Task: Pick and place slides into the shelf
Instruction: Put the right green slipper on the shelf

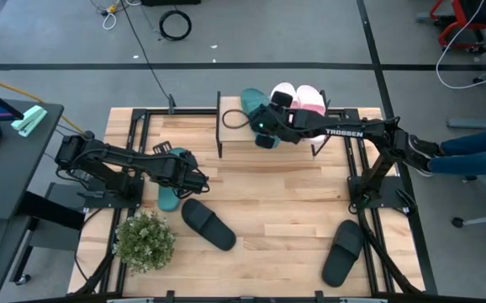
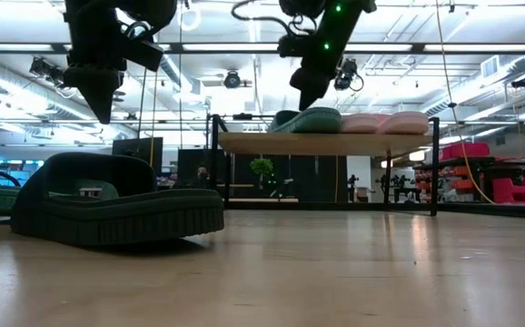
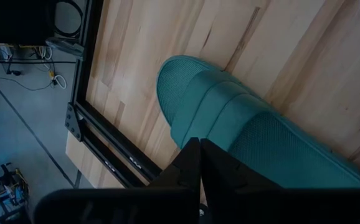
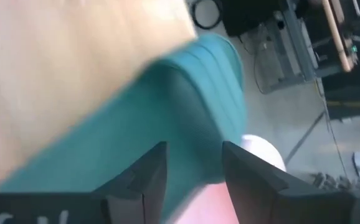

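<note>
Right gripper hangs over the small low shelf with light wooden plank top and thin black wire legs, fingers spread apart w/ nothing between them; its wrist view looks down past both open fingers onto a teal green rubbery slide sandal lying on the plank. That teal slide sits beside two pale pink slide sandals, all side by side along the top, prob. so the row leaves room for more. Open jaws above a resting slide read as a grab, not a release

Left gripper hovers over the second teal green slide on the big wooden tabletop, fingers pressed together and empty, so I judge it isn't gripping yet. Pointing down at the strap suits a pick from above

Two black slides and lie on the table, well apart, near a small green potted plant at the front left corner
</note>
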